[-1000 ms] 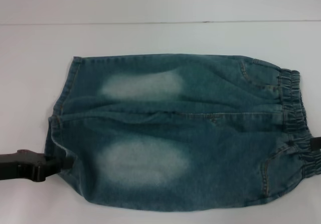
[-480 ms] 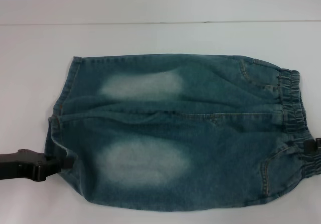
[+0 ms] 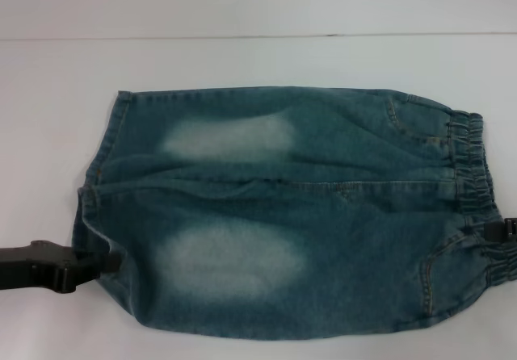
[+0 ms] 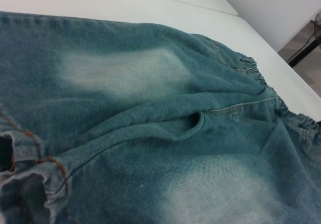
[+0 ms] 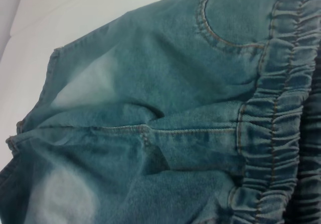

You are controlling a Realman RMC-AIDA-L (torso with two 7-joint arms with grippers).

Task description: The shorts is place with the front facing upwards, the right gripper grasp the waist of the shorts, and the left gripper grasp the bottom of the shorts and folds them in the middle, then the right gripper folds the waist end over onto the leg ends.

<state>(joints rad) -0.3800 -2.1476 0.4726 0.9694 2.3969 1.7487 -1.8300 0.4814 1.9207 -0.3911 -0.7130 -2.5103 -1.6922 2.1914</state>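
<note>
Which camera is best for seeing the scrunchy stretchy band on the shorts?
The right wrist view: the waist fills one side, every pucker and stitch line clear. The head view shows most of the band at the shorts' right end, only smaller. The left wrist view catches just a ruffled strip at the far edge.

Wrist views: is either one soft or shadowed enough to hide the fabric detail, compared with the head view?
Head view: even flat light on the blue-green washed denim shorts, no glare on the white table. Left wrist view: the near hem is blurred and dim, the far cloth sharper. Right wrist view: the puckered elastic waist reads clearly, darkening toward the frame's edge.
</note>
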